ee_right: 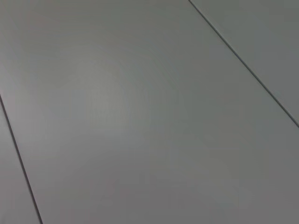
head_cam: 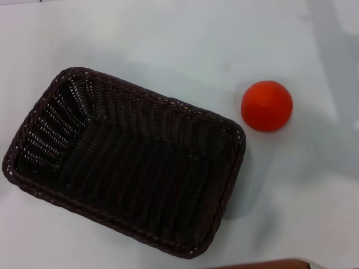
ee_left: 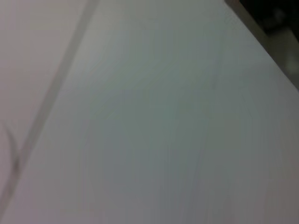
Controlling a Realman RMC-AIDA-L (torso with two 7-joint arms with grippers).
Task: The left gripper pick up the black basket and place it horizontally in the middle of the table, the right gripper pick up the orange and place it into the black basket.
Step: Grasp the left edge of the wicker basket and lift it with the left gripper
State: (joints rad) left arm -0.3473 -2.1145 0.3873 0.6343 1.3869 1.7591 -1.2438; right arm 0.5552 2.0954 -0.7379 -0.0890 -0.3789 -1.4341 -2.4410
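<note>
Toward the table's (head_cam: 168, 39) left edge: black basket (head_cam: 126, 159), skewed, empty. Orange (head_cam: 267, 105) just beside its far-right corner, apart. Basket likely light and stiff, so pinch the braided rim. Orange smooth, may roll. Neither gripper visible; finger state unknown.

a bare staged test setup rather than a lived-in room: a plain pale tabletop (head_cam: 168, 39) carrying a woven black basket (head_cam: 33, 168) and an orange (head_cam: 267, 105).
</note>
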